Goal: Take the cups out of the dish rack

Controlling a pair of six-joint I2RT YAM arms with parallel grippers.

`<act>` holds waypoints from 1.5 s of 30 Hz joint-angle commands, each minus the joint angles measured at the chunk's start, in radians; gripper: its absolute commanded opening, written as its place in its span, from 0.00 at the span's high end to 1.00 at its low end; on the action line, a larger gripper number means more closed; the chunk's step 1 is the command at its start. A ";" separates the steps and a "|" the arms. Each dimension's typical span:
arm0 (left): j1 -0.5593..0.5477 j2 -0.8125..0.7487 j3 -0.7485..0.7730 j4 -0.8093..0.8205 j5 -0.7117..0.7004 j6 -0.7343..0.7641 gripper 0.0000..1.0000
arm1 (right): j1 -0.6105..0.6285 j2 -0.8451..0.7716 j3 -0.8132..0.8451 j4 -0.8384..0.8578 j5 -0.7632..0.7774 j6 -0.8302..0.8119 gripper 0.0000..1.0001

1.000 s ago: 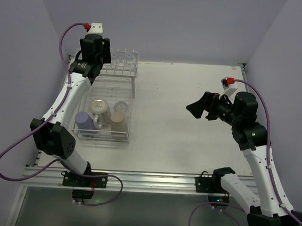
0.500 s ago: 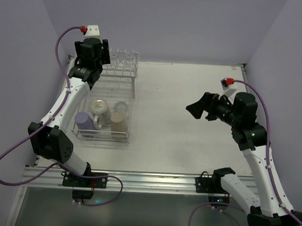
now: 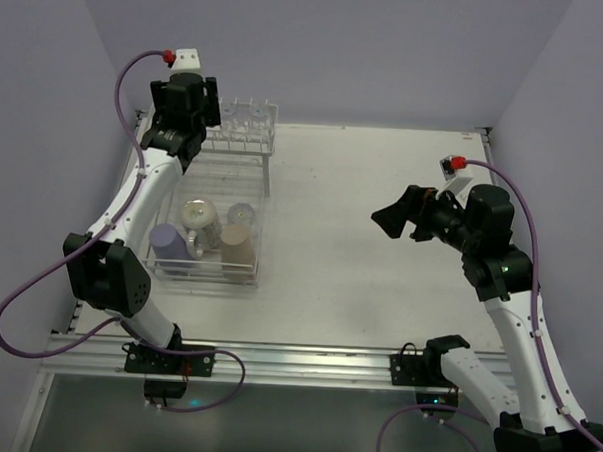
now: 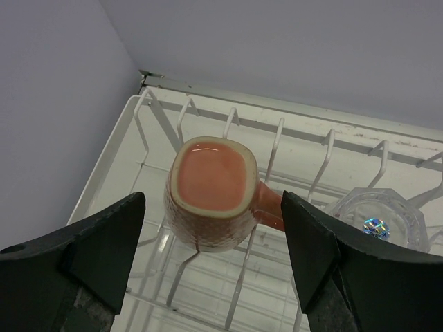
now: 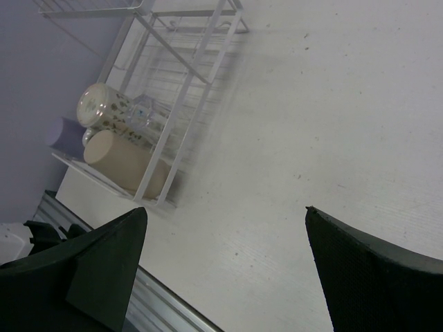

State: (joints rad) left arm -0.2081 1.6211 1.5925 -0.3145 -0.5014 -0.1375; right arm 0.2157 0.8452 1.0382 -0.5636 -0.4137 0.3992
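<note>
Left pincer (image 4: 212, 200), fingers apart and touching nothing, looks down on the salmon mug (image 4: 211, 183), which stands among the prongs of the rack's (image 4: 304, 129) upper shelf at the far left of the counter (image 3: 363, 189). We see the mug between the fingers and beyond them, its long axis running towards the wrist and its handle (image 4: 266, 207) pointing right at a faceted clear glass (image 4: 377, 221). We judge this the nearer arm, as the right pincer (image 5: 225, 211) gapes wide over bare counter, well apart. The mug looks glazed ceramic, dimpled and square-shouldered, on thin white wire.
</note>
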 commanded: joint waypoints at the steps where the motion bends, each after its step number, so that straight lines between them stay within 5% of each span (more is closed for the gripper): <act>1: 0.018 -0.006 0.021 0.060 -0.011 -0.014 0.16 | 0.002 0.006 -0.006 0.025 -0.028 -0.013 0.01; 17: 0.059 -0.013 -0.049 0.156 0.057 -0.057 0.19 | 0.002 0.017 -0.010 0.025 -0.039 -0.013 0.01; 32: 0.059 -0.058 -0.149 0.244 0.027 -0.051 0.34 | 0.002 0.026 -0.012 0.031 -0.054 -0.007 0.01; 45: 0.059 -0.070 -0.158 0.236 0.020 -0.071 0.71 | 0.004 0.023 -0.015 0.031 -0.054 -0.007 0.01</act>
State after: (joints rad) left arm -0.1581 1.5848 1.4418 -0.0864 -0.4454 -0.1913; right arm 0.2157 0.8703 1.0256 -0.5598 -0.4450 0.3992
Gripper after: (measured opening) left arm 0.662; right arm 0.987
